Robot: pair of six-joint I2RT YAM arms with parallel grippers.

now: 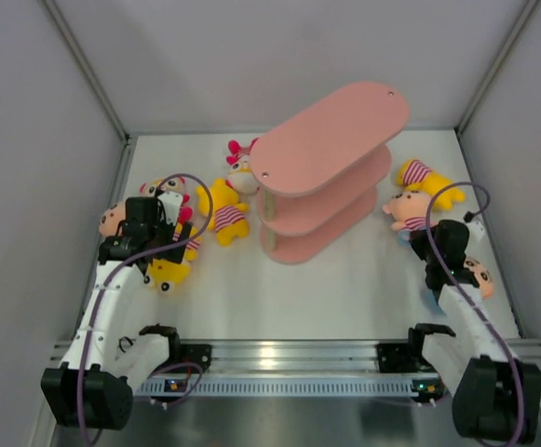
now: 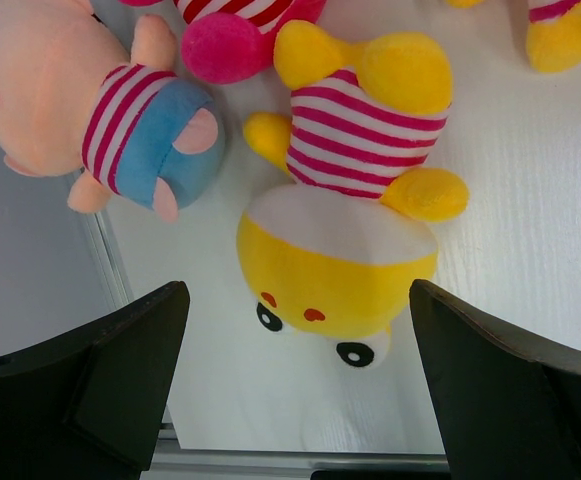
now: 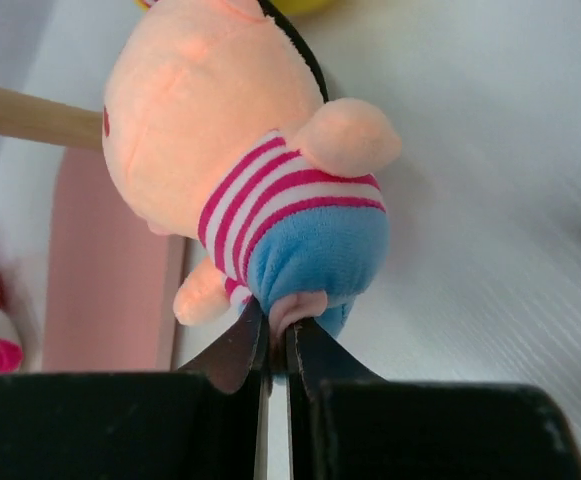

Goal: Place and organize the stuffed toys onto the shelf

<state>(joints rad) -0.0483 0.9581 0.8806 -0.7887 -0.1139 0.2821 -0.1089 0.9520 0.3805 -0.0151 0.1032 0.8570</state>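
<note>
The pink three-tier shelf point(image 1: 331, 163) stands at the middle back with bare boards. My left gripper point(image 1: 149, 244) is open over a yellow toy in a striped shirt point(image 2: 345, 210), which lies head toward the jaws, its head between the fingertips point(image 2: 298, 296). A peach toy in blue shorts point(image 2: 90, 110) lies to its left. My right gripper point(image 1: 435, 250) is shut on the leg of a peach toy with blue shorts point(image 3: 245, 170); the jaws point(image 3: 278, 335) pinch its foot. That toy point(image 1: 407, 207) lies right of the shelf.
Another yellow toy point(image 1: 223, 209) and a white-and-red one point(image 1: 242, 169) lie left of the shelf. A yellow toy point(image 1: 428, 179) lies at the back right, and a peach one point(image 1: 480, 275) by the right arm. Grey walls close in both sides. The shelf's lowest board point(image 3: 100, 270) is close to the held toy.
</note>
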